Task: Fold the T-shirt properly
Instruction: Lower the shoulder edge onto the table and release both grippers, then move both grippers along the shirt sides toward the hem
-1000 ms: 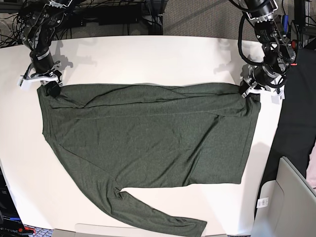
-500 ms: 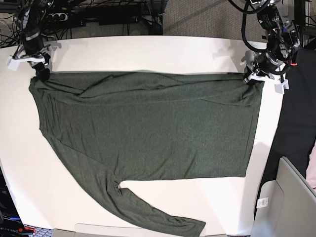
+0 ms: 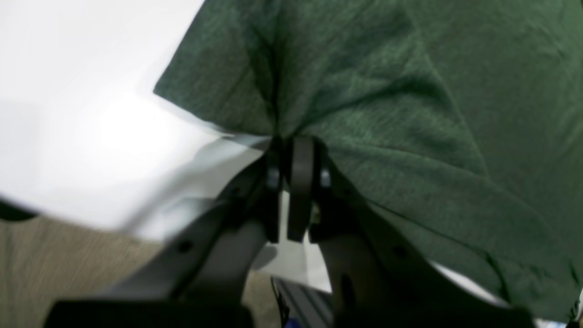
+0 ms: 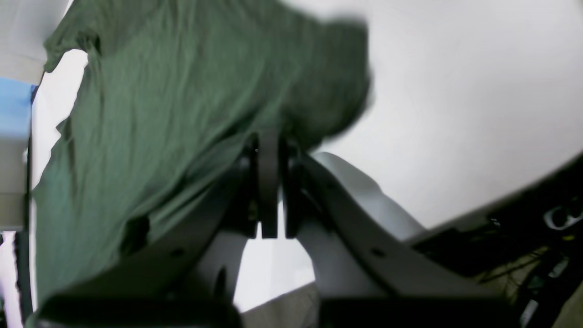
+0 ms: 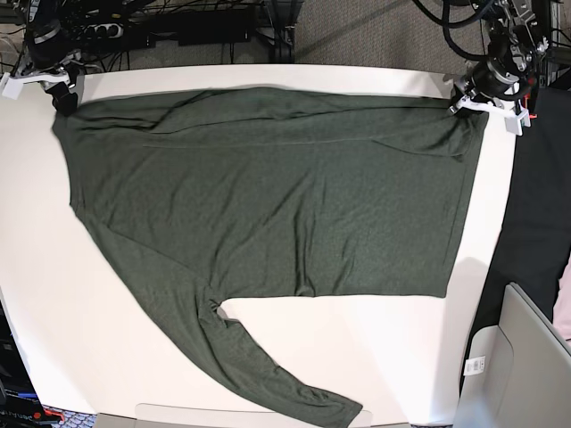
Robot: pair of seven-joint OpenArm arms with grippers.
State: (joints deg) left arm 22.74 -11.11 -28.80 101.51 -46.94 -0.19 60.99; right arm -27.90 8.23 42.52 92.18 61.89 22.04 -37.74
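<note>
The dark olive T-shirt [image 5: 268, 196] lies spread across the white table [image 5: 384, 357], and one long sleeve [image 5: 277, 388] trails toward the near edge. My left gripper [image 5: 466, 103] is at the far right corner of the shirt, shut on the fabric. In the left wrist view the left gripper [image 3: 286, 142] pinches a bunched fold of the T-shirt [image 3: 410, 91]. My right gripper [image 5: 64, 93] is shut on the far left corner. The right wrist view shows the right gripper [image 4: 268, 142] clamped on the T-shirt [image 4: 159, 114], which hangs slightly lifted from it.
A grey bin [image 5: 522, 366] with a white label stands at the lower right, beside the table. Black cloth [image 5: 540, 205] hangs along the table's right side. Cables and equipment [image 5: 178, 22] line the far edge.
Both grippers have pulled the shirt's top edge toward the far side of the table. The folded-over strip along that edge is still there and the shirt lies flatter.
</note>
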